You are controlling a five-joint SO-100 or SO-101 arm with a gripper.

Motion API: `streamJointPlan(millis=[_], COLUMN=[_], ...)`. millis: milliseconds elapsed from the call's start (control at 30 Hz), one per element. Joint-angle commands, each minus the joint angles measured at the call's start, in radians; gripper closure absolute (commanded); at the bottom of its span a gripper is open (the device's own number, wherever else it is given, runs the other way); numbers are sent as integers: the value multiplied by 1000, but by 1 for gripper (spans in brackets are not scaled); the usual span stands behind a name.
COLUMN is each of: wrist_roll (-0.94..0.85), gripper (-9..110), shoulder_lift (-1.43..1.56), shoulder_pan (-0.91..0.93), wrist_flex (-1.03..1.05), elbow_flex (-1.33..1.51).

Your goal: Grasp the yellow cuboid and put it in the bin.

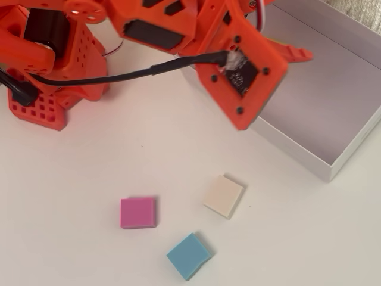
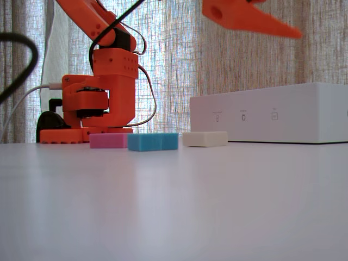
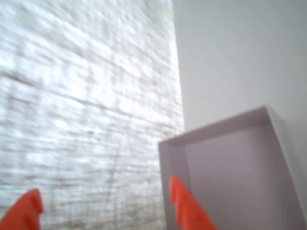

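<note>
Raised over the left end of the bin [image 1: 292,149] in the overhead view, the orange hand [image 3: 103,191] hangs with fingers spread wide and empty, a pose suggesting release. The yellow cuboid shows only a thin edge beside the finger, the rest perhaps hidden beneath the arm. Pink [image 1: 138,213], cream [image 1: 223,196] and blue [image 1: 189,255] blocks lie on the tabletop [image 1: 89,179] at the hand's 7 o'clock.

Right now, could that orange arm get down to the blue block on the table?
Probably yes. The blue block lies in the open, apart from the pink block and cream block, with nothing over it. The gripper hangs open and empty above the bin, so it must swing back and descend.
</note>
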Motion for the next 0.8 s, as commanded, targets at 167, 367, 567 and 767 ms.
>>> streamJointPlan(millis=[167, 367, 567, 767], wrist_roll=[210, 459, 449, 448], gripper=[69, 69, 69, 69], shoulder_lift=[354, 512, 736, 857], shoulder_pan=[354, 497, 566, 580], wrist_flex=[160, 549, 646, 755], elbow_flex=[-52, 21, 307, 443])
